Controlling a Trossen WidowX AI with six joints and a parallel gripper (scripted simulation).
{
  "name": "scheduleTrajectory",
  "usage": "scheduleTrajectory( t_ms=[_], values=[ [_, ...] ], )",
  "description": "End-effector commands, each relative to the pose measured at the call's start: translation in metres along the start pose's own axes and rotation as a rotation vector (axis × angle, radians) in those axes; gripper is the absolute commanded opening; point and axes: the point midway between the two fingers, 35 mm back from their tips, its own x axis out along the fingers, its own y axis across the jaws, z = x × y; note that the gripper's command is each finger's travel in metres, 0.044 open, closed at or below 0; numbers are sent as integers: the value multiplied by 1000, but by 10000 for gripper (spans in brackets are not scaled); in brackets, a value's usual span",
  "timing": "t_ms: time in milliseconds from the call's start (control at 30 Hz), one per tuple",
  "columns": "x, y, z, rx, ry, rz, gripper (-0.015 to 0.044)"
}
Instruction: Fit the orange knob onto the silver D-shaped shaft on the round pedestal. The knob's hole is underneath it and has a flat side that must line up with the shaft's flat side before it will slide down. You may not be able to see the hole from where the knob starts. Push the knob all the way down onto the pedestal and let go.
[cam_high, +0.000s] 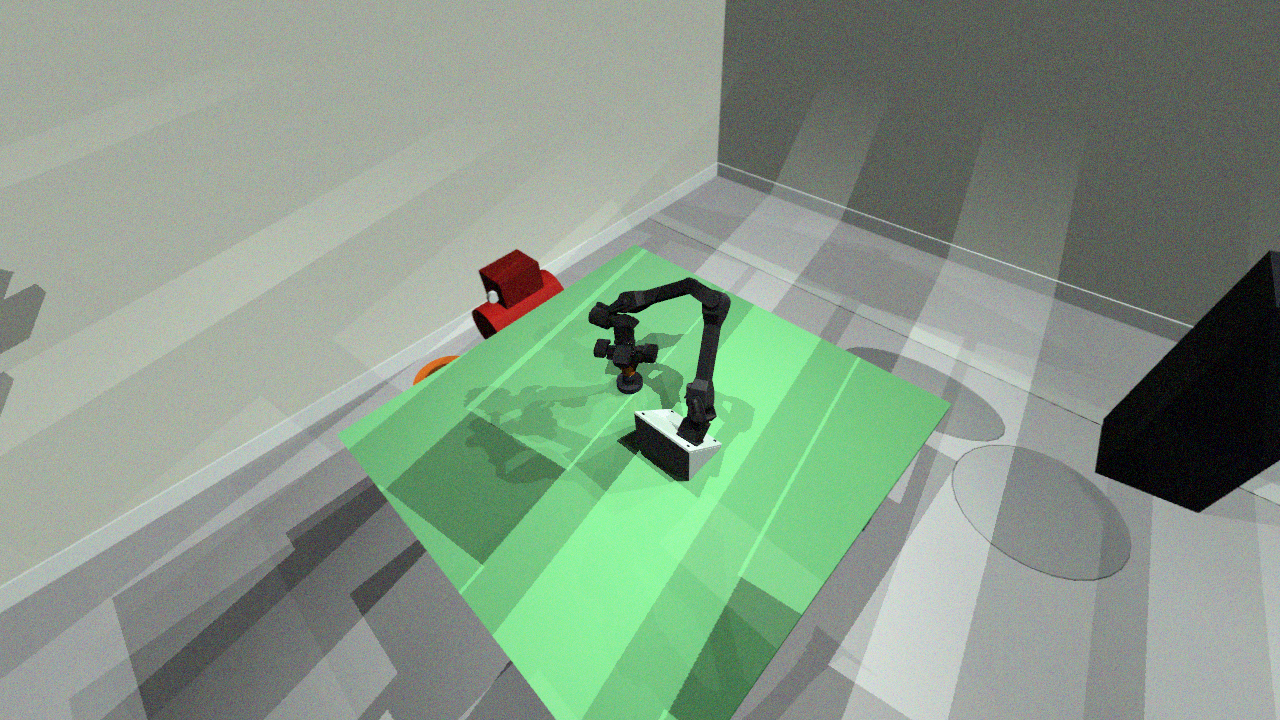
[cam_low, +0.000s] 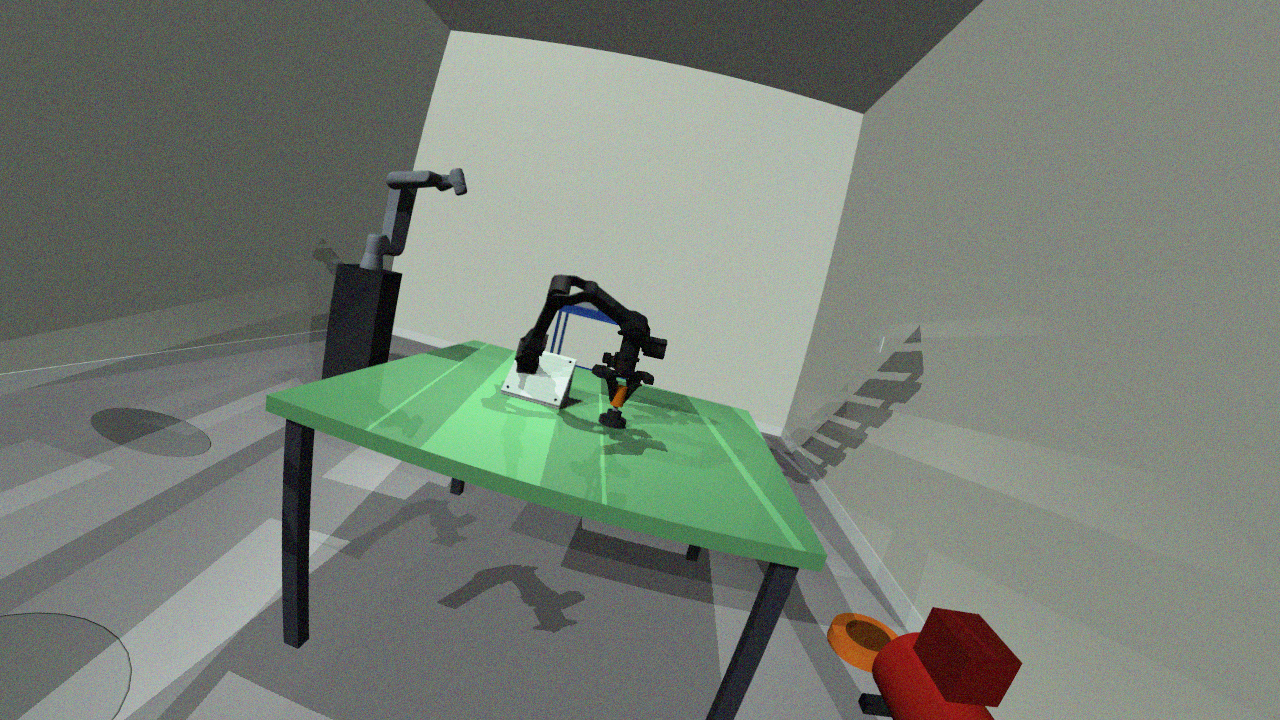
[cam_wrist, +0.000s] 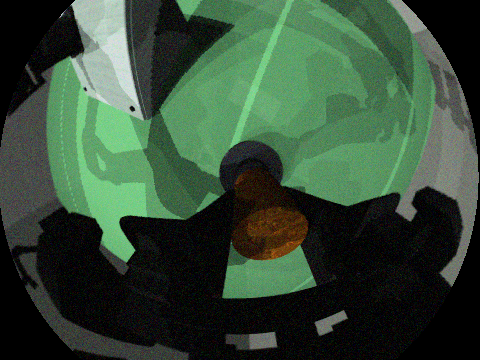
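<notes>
The orange knob (cam_high: 629, 371) (cam_low: 618, 395) (cam_wrist: 270, 234) is between the fingers of my gripper (cam_high: 628, 369) (cam_low: 619, 394) (cam_wrist: 257, 192), which is shut on it. The knob looks slightly tilted in the exterior view. The dark round pedestal (cam_high: 630, 386) (cam_low: 613, 419) (cam_wrist: 230, 162) stands on the table directly below the knob, and the knob's lower end is at or just above its top. I cannot tell whether they touch. The silver shaft is not visible, and the hole under the knob is hidden.
The white-topped wedge base (cam_high: 662, 447) (cam_low: 539, 383) (cam_wrist: 107, 60) of my arm stands near the pedestal on the green table (cam_high: 617, 626) (cam_low: 501, 465) (cam_wrist: 200, 125). Off the table are a red object (cam_high: 519, 304) (cam_low: 921, 680), an orange ring (cam_high: 433, 365) (cam_low: 836, 640) and a black block (cam_high: 1181, 420) (cam_low: 358, 322).
</notes>
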Motion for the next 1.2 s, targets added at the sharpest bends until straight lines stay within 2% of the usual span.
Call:
scheduleTrajectory(
  t_ms=[0,533,800,1167],
  values=[
    [1,0,0,-6,1,1,0],
    [-3,-2,-2,-6,1,1,0],
    [-2,-2,-3,-208,1,1,0],
    [0,-1,-1,-216,1,1,0]
  ],
)
